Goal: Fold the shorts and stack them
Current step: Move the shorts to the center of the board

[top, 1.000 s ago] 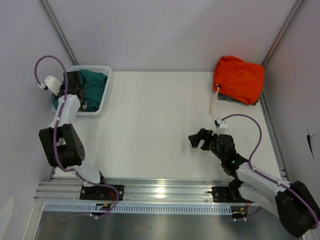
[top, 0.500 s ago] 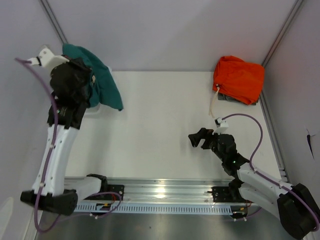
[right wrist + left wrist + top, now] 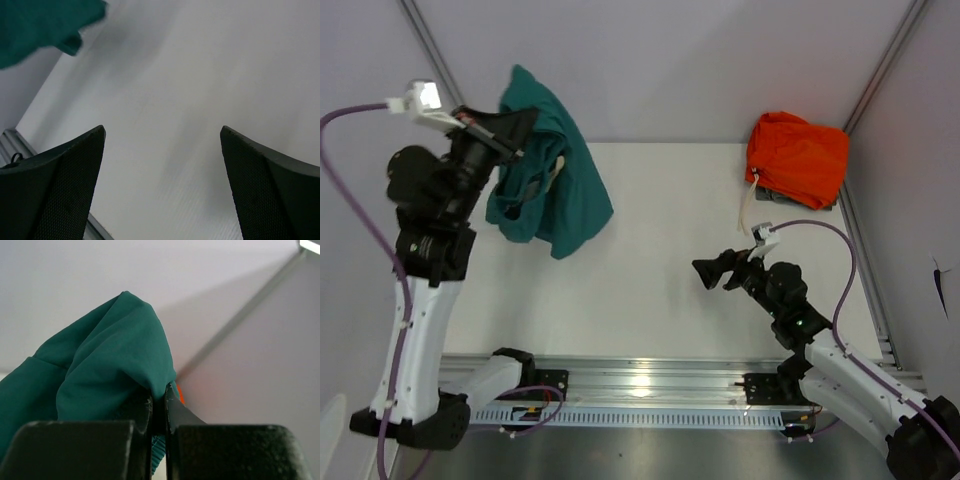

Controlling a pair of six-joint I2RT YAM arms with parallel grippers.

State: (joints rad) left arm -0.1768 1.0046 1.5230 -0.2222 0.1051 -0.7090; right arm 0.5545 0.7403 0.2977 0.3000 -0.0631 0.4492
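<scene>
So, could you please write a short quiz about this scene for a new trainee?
1. True or false: the left gripper holds the teal shorts in the air above the table.
2. The right gripper is: A) open and empty; B) shut on the shorts; C) out of view.
3. Fill in: the orange garment lies at the far ____ corner of the table.
Key: 1 true; 2 A; 3 right.
</scene>
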